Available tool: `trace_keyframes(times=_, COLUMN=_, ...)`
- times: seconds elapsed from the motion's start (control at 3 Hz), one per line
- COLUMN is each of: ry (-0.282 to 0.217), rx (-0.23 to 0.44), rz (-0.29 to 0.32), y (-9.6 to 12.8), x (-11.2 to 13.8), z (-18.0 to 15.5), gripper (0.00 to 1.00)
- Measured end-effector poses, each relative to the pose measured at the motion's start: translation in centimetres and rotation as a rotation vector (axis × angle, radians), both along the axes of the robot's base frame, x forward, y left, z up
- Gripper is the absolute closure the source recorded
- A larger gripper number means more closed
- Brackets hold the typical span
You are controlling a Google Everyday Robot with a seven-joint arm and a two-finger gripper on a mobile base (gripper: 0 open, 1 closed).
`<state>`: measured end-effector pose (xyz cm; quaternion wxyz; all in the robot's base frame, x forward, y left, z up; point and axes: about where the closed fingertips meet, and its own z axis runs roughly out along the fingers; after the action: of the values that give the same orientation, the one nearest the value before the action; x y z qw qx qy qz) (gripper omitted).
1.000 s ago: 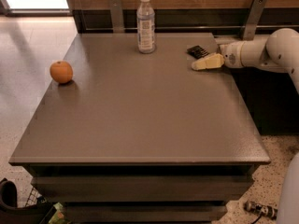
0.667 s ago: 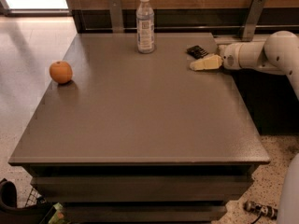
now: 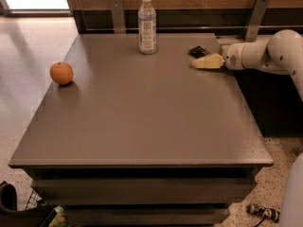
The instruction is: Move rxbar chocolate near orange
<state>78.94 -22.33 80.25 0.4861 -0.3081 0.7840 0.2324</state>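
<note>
Plainly, we see the flat black rxbar chocolate [image 3: 199,51] lying near the far right edge of the smooth grey bench [image 3: 142,122]. Our pale tool [image 3: 204,62] sits just beside it. The tool is partly open, but we cannot tell whether it touches the bar. The round orange [image 3: 61,73] rests well apart at the left edge, and a clear plastic bottle [image 3: 147,23] stands upright at the back.

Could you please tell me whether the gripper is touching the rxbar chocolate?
Cannot tell. The camera view shows the gripper low over the table at far right, right beside the rxbar chocolate; neither gap nor contact is plain.
</note>
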Motion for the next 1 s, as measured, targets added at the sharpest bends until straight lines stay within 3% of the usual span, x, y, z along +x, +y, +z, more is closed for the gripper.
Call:
trace_keyframes(times=0.33, ry=0.001, rx=0.0, rz=0.001, y=-0.01, x=0.02, z=0.28, gripper=1.0)
trace_keyframes(times=0.67, ry=0.001, rx=0.0, rz=0.001, y=-0.01, x=0.02, z=0.36, gripper=1.0)
trace_keyframes(times=1.0, ry=0.001, rx=0.0, rz=0.001, y=0.01, x=0.02, z=0.36, gripper=0.84)
